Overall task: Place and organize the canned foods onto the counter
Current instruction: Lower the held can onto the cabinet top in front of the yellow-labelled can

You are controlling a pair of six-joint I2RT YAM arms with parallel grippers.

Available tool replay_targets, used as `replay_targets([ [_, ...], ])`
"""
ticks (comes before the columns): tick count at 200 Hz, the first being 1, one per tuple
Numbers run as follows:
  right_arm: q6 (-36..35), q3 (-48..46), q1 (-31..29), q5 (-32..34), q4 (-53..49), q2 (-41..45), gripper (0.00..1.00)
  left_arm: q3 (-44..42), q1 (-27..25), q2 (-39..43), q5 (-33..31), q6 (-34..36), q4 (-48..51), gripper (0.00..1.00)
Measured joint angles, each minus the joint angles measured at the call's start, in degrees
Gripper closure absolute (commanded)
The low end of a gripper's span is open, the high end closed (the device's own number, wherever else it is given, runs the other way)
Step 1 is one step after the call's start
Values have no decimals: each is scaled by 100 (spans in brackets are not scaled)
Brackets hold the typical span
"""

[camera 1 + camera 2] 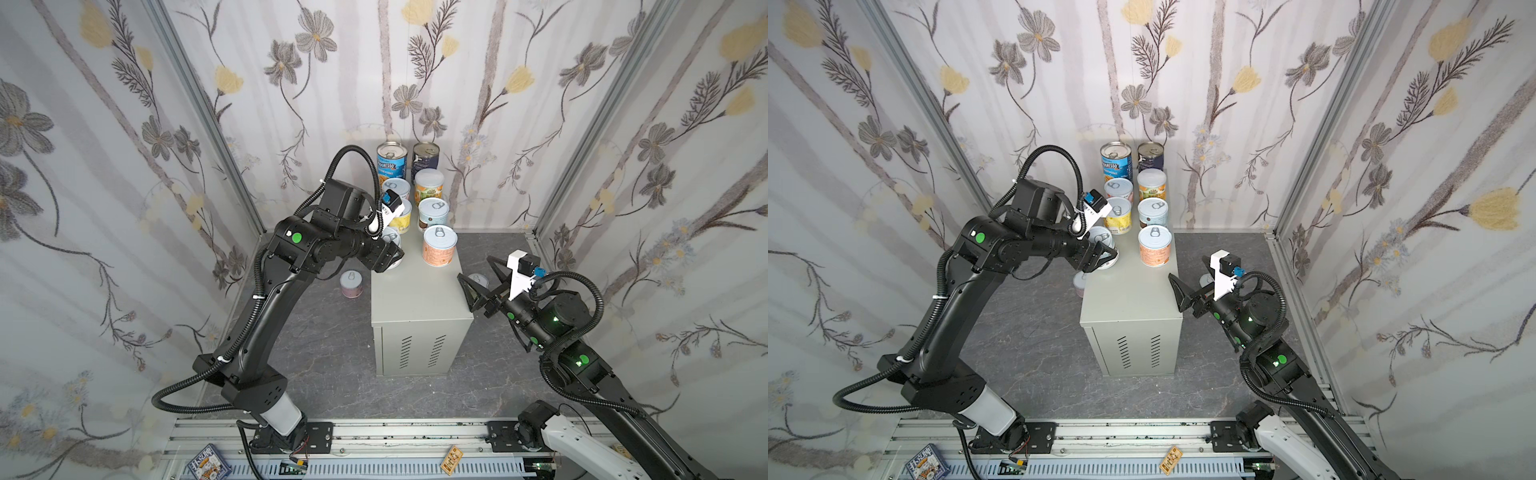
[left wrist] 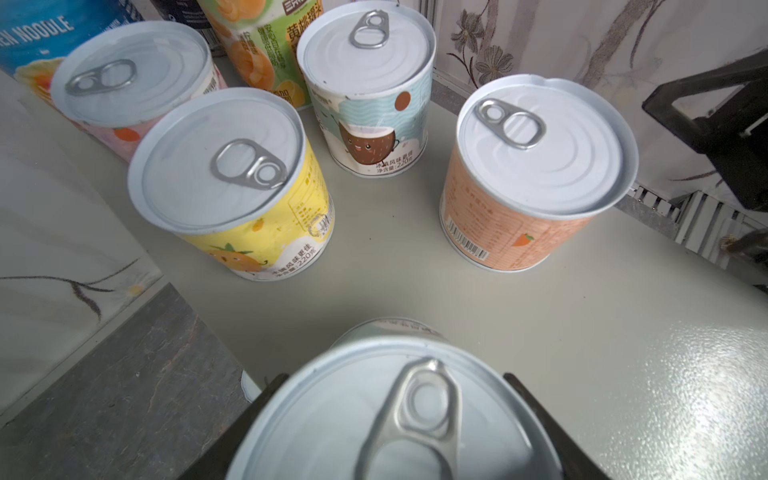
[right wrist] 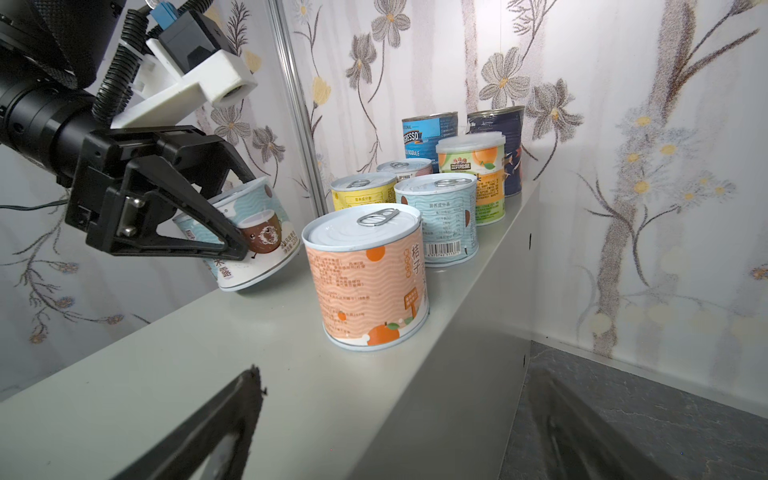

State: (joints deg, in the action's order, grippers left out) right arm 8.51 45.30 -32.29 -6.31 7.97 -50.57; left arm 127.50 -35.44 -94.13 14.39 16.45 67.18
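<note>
1. Right wrist view, step in hand: placing. The left gripper [image 3: 243, 214] is clamped on the held can [image 3: 266, 245], with one finger across its side. The can is tilted at the left edge of the counter [image 3: 249, 353]. I cannot tell whether its lower rim touches the top.
2. Right gripper [image 1: 474, 269]: jaws wide, nothing in them, hovering just beside the counter's right side.
3. Stock on the counter, seven upright in two rows running from the wall forward:
   - Left row: Progresso can [image 1: 391, 160], pink can [image 1: 397, 187], yellow can [image 1: 403, 216].
   - Right row: navy can [image 1: 427, 156], peach can [image 1: 429, 187], teal can [image 1: 433, 214], orange can [image 1: 439, 245].
4. Stock on the floor [image 1: 316, 340]: one floor can [image 1: 351, 284] left of the counter, and a second floor can [image 1: 478, 279] on the right, partly hidden by the right gripper.
5. Next move, as I judge it: level the held can, seat it in front of the yellow can beside the orange can, then release. The slot is close to the edge, so a tilted release risks a topple.
6. Held can, appearance: short, white pull-tab lid, pale wavy label with a brown coconut figure. It appears undented.
</note>
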Motion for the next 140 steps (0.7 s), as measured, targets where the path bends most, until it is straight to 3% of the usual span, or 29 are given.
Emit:
replay_targets([
  [88,0,50,-26,-61,-46,-15,0,1169,-127,-894,107,649,737,100],
  [108,0,50,-26,-59,-48,-15,0,1298,-136,-975,173,780,826,93],
  [140,0,50,-31,-57,-63,-46,0,1569,-138,-1152,170,870,938,70],
])
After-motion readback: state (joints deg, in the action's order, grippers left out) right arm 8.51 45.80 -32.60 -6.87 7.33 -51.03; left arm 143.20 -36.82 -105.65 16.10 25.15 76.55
